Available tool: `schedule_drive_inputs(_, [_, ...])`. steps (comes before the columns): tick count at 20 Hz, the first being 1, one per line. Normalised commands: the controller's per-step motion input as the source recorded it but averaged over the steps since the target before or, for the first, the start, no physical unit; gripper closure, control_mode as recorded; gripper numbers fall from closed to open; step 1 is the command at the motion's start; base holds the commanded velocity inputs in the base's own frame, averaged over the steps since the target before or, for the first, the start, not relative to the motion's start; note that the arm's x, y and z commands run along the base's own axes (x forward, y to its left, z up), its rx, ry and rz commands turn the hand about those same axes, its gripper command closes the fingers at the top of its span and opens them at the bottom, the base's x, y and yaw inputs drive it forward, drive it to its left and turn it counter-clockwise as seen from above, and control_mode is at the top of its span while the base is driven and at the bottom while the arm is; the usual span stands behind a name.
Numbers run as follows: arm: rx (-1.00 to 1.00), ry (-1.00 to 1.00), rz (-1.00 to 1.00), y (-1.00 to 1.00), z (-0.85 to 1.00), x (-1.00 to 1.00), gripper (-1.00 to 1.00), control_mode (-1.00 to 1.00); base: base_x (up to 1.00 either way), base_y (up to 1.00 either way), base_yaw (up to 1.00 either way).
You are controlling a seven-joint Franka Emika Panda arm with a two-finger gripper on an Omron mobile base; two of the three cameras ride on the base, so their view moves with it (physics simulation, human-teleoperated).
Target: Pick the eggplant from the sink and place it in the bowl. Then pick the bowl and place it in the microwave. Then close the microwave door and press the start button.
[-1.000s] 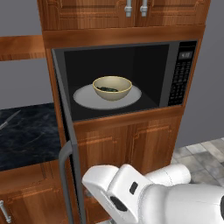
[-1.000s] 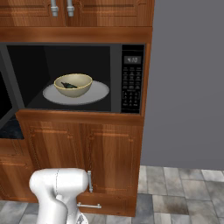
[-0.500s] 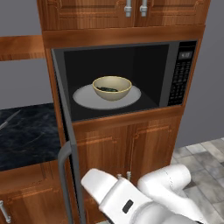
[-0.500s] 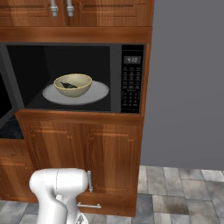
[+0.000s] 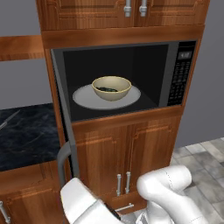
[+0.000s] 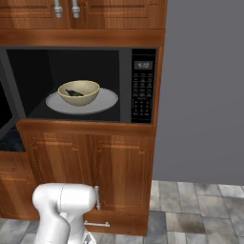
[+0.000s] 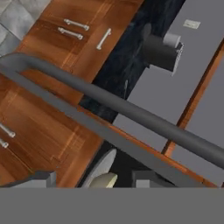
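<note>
The pale yellow bowl sits on the white plate inside the microwave, with the dark eggplant lying in it. The right base view shows the same bowl and eggplant. The microwave door stands swung open at the left, edge-on, its grey handle low down. In the hand view the handle runs diagonally just beyond my gripper. The two fingertips stand apart with nothing between them. The sink is out of view.
Wooden cabinet doors with small metal handles sit below the microwave, and more above it. A black marble counter lies left of the open door, with a dark appliance on it. Grey tiled floor lies to the right.
My arm's white forearm has swung left and lower, toward the open door's handle. The bowl, eggplant and door have stayed where they were.
</note>
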Motion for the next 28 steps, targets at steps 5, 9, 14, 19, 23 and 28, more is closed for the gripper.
schedule_drive_inputs(5, [-0.02, -0.11, -0.17, 0.79, 0.00, -0.47, -1.00, -1.00, 0.00, 0.00, 0.00])
schedule_drive_inputs(9, [0.00, -0.15, -0.12, 0.74, 0.00, -0.99, -1.00, -1.00, 0.00, 0.00, 0.00])
schedule_drive_inputs(14, [0.00, -0.05, -0.15, 0.65, -0.13, -0.38, -1.00, -1.00, 0.00, 0.00, 0.00])
schedule_drive_inputs(19, [0.00, 0.00, -0.22, 0.27, -0.35, 0.73, -1.00, -1.00, 0.00, 0.00, 0.00])
schedule_drive_inputs(23, [0.00, 0.00, -0.22, 0.07, -0.33, 0.93, -1.00, -1.00, 0.00, 0.00, 0.00])
schedule_drive_inputs(28, [0.01, 0.00, -0.24, -0.26, -0.10, 0.78, -1.00, -1.00, 0.00, 0.00, 0.00])
